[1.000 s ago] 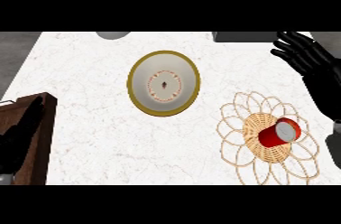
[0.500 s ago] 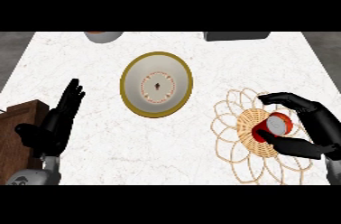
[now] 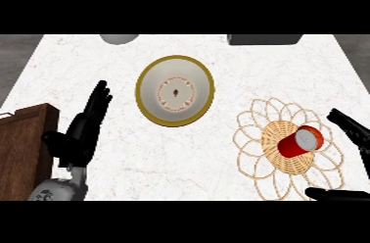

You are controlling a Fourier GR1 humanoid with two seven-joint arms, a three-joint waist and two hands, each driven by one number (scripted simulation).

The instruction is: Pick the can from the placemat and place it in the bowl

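- No text, label, brand or number can be read anywhere.
- The can (image 3: 300,142) is plain red with a bare grey top.

red can (image 3: 300,143) stood upright on the woven centre of the wicker placemat (image 3: 254,139), silver top facing up. right hand (image 3: 353,132) sat spread at the right edge, fingers above the can and thumb (image 3: 334,194) below, not touching it. gold-rimmed bowl (image 3: 175,90) stood apart to the upper left on the white marble worktop (image 3: 180,154). left hand (image 3: 85,125) rested open at lower left, fingers straight and up, beside a brown wooden block (image 3: 25,151).
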